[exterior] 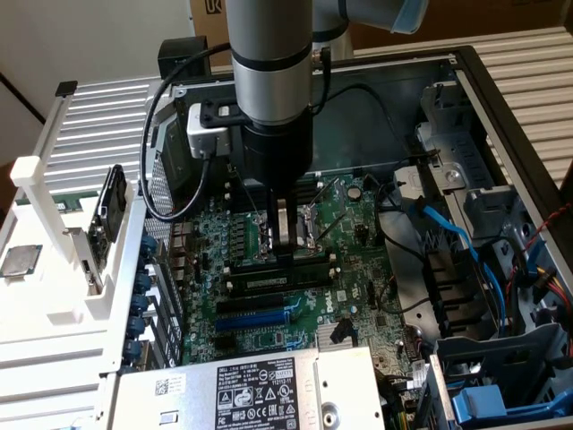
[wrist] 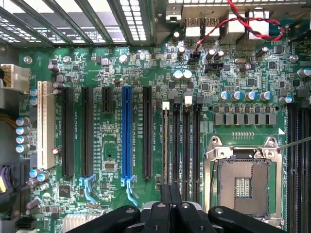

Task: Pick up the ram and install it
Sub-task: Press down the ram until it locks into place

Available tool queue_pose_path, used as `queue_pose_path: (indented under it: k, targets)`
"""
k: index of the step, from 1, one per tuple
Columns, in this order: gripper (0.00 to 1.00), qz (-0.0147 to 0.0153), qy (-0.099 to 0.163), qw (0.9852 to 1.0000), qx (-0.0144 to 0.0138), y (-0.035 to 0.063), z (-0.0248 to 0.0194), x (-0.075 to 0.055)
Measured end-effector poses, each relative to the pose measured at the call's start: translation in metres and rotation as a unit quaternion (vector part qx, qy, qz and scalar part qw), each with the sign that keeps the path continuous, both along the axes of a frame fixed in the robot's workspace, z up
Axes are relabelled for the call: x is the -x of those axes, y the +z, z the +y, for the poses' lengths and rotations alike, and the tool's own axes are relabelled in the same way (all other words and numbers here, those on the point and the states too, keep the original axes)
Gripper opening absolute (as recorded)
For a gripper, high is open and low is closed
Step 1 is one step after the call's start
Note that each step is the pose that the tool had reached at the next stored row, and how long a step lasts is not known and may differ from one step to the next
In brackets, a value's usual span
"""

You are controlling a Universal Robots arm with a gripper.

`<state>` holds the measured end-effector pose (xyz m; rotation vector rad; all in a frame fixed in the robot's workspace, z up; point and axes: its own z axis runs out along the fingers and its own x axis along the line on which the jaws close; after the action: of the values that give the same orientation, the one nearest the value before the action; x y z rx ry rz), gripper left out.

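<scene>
The gripper point(exterior: 286, 235) hangs low over the green motherboard point(exterior: 269, 309) inside the open computer case point(exterior: 466, 81), its two fingers closed together — nothing visibly held between them. Directly beneath its tips lies the ram point(exterior: 285, 262), a long thin dark-green circuit-board stick with black chips, seated in one of the long black memory slots point(exterior: 277, 279) just below the gripper. In the wrist view the closed fingertips point(wrist: 171, 213) sit above the slim ram point(wrist: 166, 145), with the blue expansion slot point(wrist: 127, 136) to one side and the silver processor socket point(wrist: 243, 182) to the other.
</scene>
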<state>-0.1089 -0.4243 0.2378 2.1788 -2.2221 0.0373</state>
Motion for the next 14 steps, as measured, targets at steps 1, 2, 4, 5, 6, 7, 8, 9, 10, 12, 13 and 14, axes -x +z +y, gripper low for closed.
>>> queue_pose_path:
  k: [1, 2, 4, 5, 6, 7, 8, 9, 10, 12, 13, 14]
  targets:
    - [0.1, 0.0, 0.0, 1.0, 0.0, 0.0022, 0.0, 0.0001]
    - [0.1, 0.0001, 0.0, 1.0, 0.0001, 0.0041, 0.0, 0.0001]
    - [0.1, 0.0001, 0.0, 1.0, 0.0001, 0.0073, 0.0, 0.0002]
    - [0.1, 0.0001, 0.0, 1.0, 0.0002, 0.0087, 0.0, 0.0002]
    - [0.1, 0.0001, 0.0, 1.0, 0.0001, 0.0098, 0.0, 0.0002]
    - [0.1, 0.0001, 0.0, 1.0, 0.0002, 0.0106, 0.0, 0.0002]
    - [0.1, 0.0001, 0.0, 1.0, 0.0002, 0.0113, -0.0001, 0.0003]
    - [0.1, 0.0, 0.0, 1.0, 0.0, 0.0114, 0.0, 0.0003]
    - [0.1, 0.0, 0.0, 1.0, 0.0, 0.0114, 0.0, 0.0003]
    - [0.1, 0.0, 0.0, 1.0, 0.0001, 0.0115, 0.0, 0.0002]
    - [0.1, 0.0001, 0.0, 1.0, 0.0001, 0.0115, 0.0, 0.0002]
    - [0.1, 0.0001, 0.0, 1.0, 0.0001, 0.0115, 0.0, 0.0003]
